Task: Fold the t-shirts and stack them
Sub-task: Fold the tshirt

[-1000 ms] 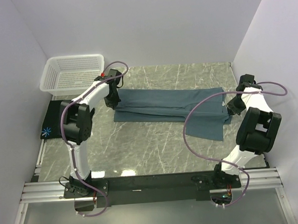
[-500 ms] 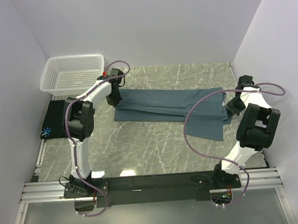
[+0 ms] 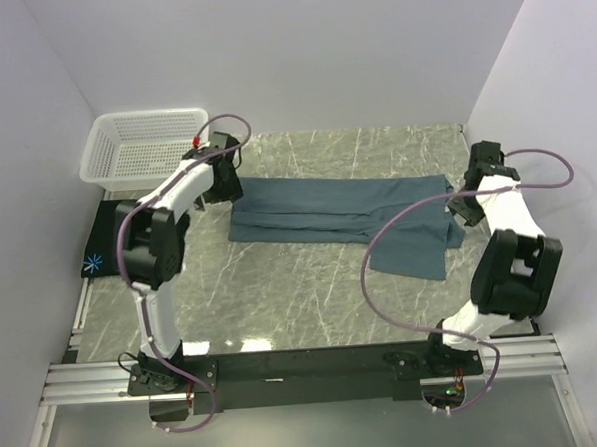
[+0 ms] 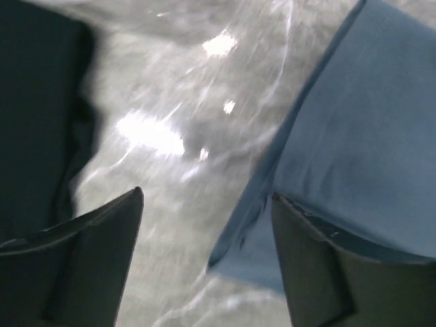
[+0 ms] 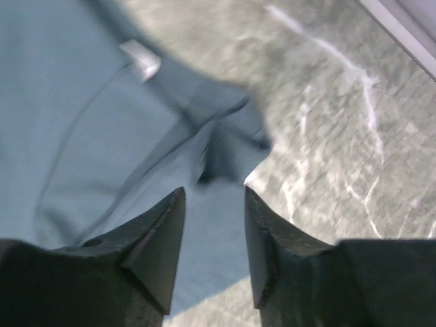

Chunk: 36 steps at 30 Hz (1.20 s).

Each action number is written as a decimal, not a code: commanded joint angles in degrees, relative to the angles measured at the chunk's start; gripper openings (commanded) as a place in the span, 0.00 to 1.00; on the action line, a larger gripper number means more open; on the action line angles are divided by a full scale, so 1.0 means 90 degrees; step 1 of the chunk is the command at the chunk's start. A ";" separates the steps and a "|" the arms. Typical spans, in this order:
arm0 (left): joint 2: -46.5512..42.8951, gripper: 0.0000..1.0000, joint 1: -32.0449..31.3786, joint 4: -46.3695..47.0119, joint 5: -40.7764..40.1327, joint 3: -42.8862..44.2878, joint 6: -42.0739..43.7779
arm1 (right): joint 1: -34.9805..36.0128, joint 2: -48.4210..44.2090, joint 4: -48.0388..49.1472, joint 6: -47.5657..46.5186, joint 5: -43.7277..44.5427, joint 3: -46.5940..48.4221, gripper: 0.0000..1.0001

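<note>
Grey marble-veined counter (image 3: 312, 293), glossy, with white glare patches in the left wrist view. Closed in by pale walls (image 3: 270, 55) at the back and on both sides. Metal rail (image 3: 306, 368) along the near edge, under both arm bases.

On the far half of the counter, a slate-blue t-shirt (image 3: 343, 216), folded into a long band running left to right, its right end wider and reaching nearer. Flat on the stone, with a few soft creases along its length. Small pale tag (image 5: 139, 58) by the collar, seen in the right wrist view.

At the left edge of the counter, a black t-shirt (image 3: 104, 239), folded flat, with a light-blue starburst print at its near corner. Well apart from the blue one. Behind it, in the far left corner, a white lattice basket (image 3: 144, 141).

Left tool (image 4: 208, 197) wide open, holding nothing, low over bare stone just beside the left end of the blue shirt; one finger over the cloth's edge, the other over stone. Right tool (image 5: 214, 192) parted, gripping nothing, over the right end of the blue shirt, near the collar. Purple cables (image 3: 381, 259) looping from both arms above the counter.
</note>
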 commanded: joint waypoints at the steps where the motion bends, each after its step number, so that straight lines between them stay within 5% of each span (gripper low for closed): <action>1: -0.1285 0.87 -0.0011 0.0079 -0.0105 -0.0432 -0.0131 | 0.0437 -0.0885 -0.0241 -0.0197 0.0333 -0.0215 0.48; 4: -0.1891 0.95 -0.0021 0.0274 0.0081 -0.1154 -0.0141 | 0.0896 -0.1423 -0.0329 -0.0071 0.0168 -0.0888 0.50; 14: -0.3191 0.95 -0.0031 0.1231 0.0530 -0.3527 -0.0102 | 0.1375 -0.1874 0.0236 0.0233 -0.0477 -0.2872 0.54; 28: -0.3387 0.92 -0.0041 0.2052 0.0394 -0.4193 -0.0004 | 0.1473 -0.1170 0.1086 0.0545 -0.0253 -0.3517 0.54; 32: -0.3397 0.92 -0.0041 0.2042 0.0345 -0.4203 0.0005 | 0.1522 -0.0946 0.1174 0.0584 -0.0165 -0.3556 0.38; 36: -0.3367 0.92 -0.0041 0.2042 0.0345 -0.4193 0.0005 | 0.1541 -0.0975 0.1058 0.0575 -0.0106 -0.3381 0.00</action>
